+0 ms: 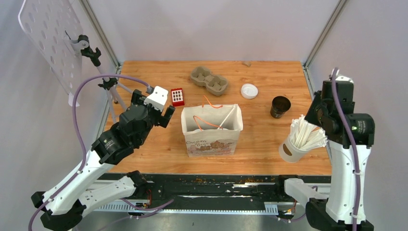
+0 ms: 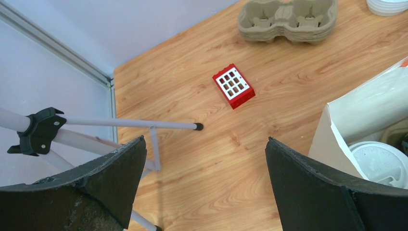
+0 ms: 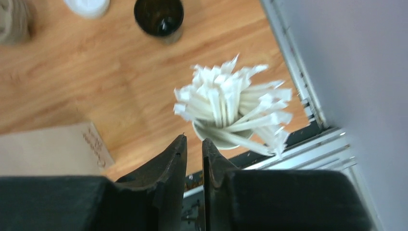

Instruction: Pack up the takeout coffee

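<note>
Jaws of your left gripper (image 2: 204, 143) stand wide and empty beside the paper bag (image 1: 211, 139), where one lidded cup (image 2: 380, 161) sits inside. Rightward stands an unlidded dark cup (image 1: 280, 107); your right gripper (image 3: 194, 142) is barely parted, holding nothing.

Left arm (image 1: 79, 178) & right arm (image 1: 344, 168): white links w/ black joints, purple cables (image 1: 113, 76) alongside, matte-black scuffed wedge jaws.

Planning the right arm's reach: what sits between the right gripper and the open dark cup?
The holder of white sticks, in the right wrist view; past it, bare wood up to the cup.
</note>
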Controlling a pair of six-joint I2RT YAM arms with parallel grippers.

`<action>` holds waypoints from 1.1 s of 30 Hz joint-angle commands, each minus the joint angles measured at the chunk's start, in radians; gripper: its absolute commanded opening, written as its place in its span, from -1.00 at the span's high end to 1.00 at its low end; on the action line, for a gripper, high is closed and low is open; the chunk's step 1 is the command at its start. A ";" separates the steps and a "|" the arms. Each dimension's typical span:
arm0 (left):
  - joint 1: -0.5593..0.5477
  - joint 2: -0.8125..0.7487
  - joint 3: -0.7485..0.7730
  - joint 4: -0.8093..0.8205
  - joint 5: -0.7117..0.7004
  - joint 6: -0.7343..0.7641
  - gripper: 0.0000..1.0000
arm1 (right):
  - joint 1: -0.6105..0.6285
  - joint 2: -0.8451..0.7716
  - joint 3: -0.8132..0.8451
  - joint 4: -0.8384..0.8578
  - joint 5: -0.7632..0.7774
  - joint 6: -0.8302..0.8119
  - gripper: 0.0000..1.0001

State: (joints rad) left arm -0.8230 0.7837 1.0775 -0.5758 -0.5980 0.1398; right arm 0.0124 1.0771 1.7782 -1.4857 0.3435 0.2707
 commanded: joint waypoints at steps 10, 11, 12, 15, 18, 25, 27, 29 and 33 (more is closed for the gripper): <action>0.002 0.007 0.030 0.020 0.019 0.004 -1.00 | -0.003 -0.084 -0.438 0.314 -0.246 -0.200 0.23; 0.002 0.010 0.031 0.019 0.020 0.005 -1.00 | -0.003 -0.074 -0.441 0.314 -0.241 -0.209 0.22; 0.002 0.012 0.034 0.018 0.018 0.004 -1.00 | -0.003 -0.065 -0.441 0.311 -0.228 -0.212 0.22; 0.002 0.015 0.036 0.015 0.012 0.005 -1.00 | -0.003 -0.057 -0.437 0.301 -0.183 -0.220 0.25; 0.002 0.012 0.032 0.018 0.008 0.006 -1.00 | -0.003 -0.058 -0.417 0.290 -0.160 -0.223 0.31; 0.002 0.026 0.034 0.026 0.010 0.010 -1.00 | -0.003 -0.031 -0.380 0.251 -0.119 -0.234 0.25; 0.002 0.026 0.035 0.025 0.010 0.013 -1.00 | -0.002 -0.026 -0.369 0.236 -0.105 -0.233 0.22; 0.002 0.025 0.031 0.024 0.012 0.014 -1.00 | -0.003 -0.024 -0.365 0.229 -0.100 -0.232 0.21; 0.002 0.025 0.030 0.024 0.011 0.011 -1.00 | -0.003 -0.022 -0.366 0.222 -0.090 -0.228 0.19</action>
State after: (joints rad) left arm -0.8230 0.8131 1.0782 -0.5770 -0.5827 0.1413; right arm 0.0116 1.0588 1.3762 -1.2453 0.2165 0.0525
